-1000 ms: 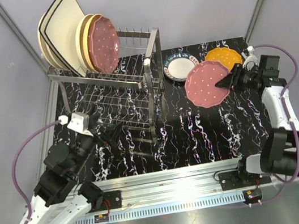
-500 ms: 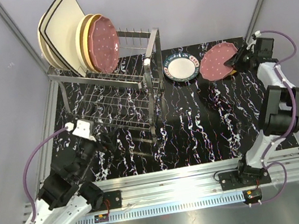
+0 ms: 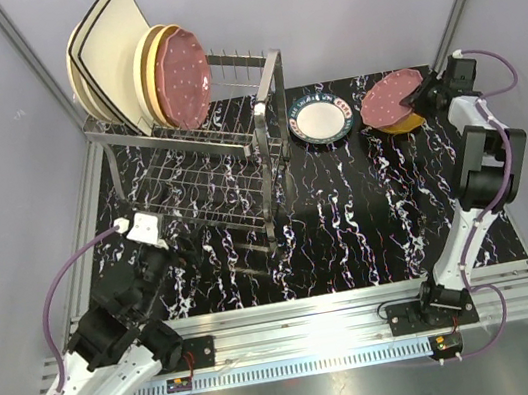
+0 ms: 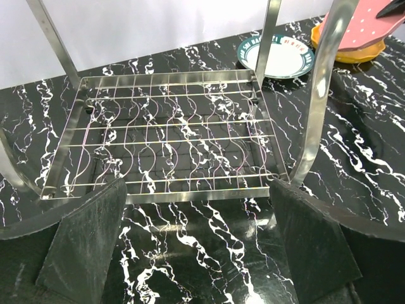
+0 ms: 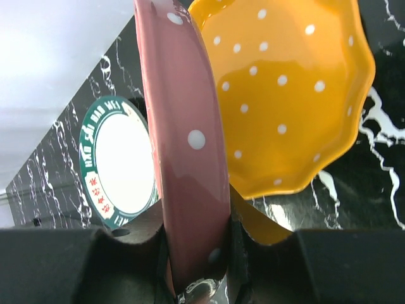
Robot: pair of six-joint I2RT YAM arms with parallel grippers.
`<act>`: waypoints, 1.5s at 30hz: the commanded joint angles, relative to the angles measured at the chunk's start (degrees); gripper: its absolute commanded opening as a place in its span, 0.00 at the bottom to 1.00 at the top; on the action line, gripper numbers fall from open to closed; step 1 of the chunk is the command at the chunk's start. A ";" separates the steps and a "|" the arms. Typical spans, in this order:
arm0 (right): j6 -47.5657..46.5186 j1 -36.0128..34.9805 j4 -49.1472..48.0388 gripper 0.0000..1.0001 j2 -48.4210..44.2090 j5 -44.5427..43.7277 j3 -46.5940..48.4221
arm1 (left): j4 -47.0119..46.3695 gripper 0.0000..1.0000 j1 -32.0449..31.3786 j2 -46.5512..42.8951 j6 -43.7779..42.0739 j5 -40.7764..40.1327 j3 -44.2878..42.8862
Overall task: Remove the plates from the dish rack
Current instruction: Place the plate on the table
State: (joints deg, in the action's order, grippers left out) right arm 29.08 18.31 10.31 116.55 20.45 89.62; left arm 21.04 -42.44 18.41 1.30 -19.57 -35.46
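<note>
- Black marbled table (image 3: 371, 230) carries the dish rack (image 3: 208, 166) at far left, with several plates (image 3: 136, 67) upright on top.
- Right gripper (image 5: 196, 253) pinches the rim of a maroon dotted plate (image 3: 391, 95), tilted over an orange plate (image 5: 285, 95).
- Level and centre it before release, so it nests rather than slides.
- Left gripper (image 4: 196, 247) is spread wide and empty, near the rack's lower tier.

Maroon plate (image 5: 190, 158) in right pincer (image 5: 196, 253)
</note>
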 commanded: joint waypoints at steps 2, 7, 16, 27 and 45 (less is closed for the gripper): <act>2.38 0.77 -8.28 0.00 0.25 1.88 6.53 | -2.05 0.99 0.16 0.83 -0.86 -1.52 0.13; 3.00 1.38 -8.64 0.00 2.36 1.88 8.28 | -2.23 0.99 0.16 0.83 -0.95 -1.52 0.22; 5.11 2.00 -9.34 0.00 4.91 2.84 10.39 | -2.23 0.99 0.25 1.01 -0.86 -1.61 0.31; 8.01 2.00 -9.78 0.01 7.63 4.34 12.06 | -2.40 0.99 0.34 0.92 -0.95 -1.52 0.39; 9.33 2.08 -11.62 0.07 10.10 5.30 12.50 | -2.49 0.99 0.60 1.01 -0.86 -1.26 0.48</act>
State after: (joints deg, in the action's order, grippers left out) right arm 36.51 20.40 7.14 127.83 21.76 97.91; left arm 21.06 -42.11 18.98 1.28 -19.97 -35.09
